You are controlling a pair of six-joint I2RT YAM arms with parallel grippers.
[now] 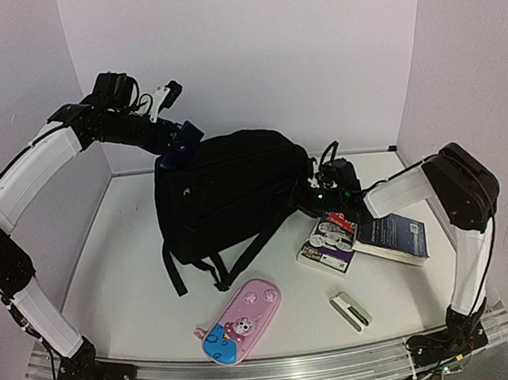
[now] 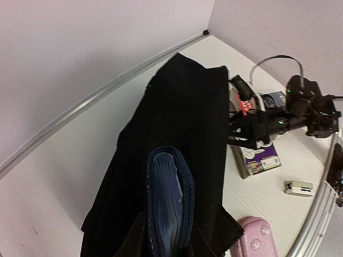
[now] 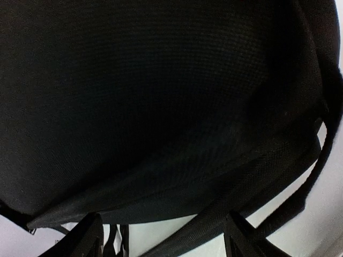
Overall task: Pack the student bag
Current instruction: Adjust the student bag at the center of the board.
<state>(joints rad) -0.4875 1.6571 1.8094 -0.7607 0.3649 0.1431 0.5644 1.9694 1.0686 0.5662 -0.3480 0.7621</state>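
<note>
The student bag (image 1: 227, 193) lies on the table's middle, a big black backpack with straps trailing toward the front. My left gripper (image 1: 182, 145) hangs above the bag's back left corner, shut on a navy wallet (image 2: 169, 198); in the left wrist view the wallet stands on edge over the bag (image 2: 182, 118). My right gripper (image 1: 321, 188) is at the bag's right side, open. In the right wrist view the bag's fabric (image 3: 161, 96) fills the frame, and a strap (image 3: 214, 233) runs between the spread fingers (image 3: 88, 238).
A pink-and-blue pencil case (image 1: 240, 322) lies near the front edge. To the bag's right are a purple-covered book (image 1: 329, 241), a dark book (image 1: 390, 237) and a small white object (image 1: 350, 309). Walls close in the back and both sides.
</note>
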